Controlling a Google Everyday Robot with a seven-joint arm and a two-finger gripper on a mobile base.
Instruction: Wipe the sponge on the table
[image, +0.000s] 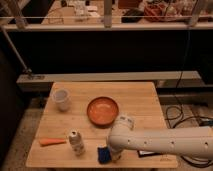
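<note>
The sponge (103, 154), a small dark-blue block, lies near the front edge of the light wooden table (140, 100), just right of a can (76, 142). My white arm reaches in from the right across the front of the table. Its gripper (113, 151) sits at the sponge's right side, pushing it leftward. The arm's bulky end hides the contact.
An orange-red bowl (103, 110) stands at the table's middle. A white cup (61, 99) is at the back left and an orange carrot (51, 141) lies at the front left. A grey ledge (100, 78) runs behind the table. Cables lie on the floor to the right.
</note>
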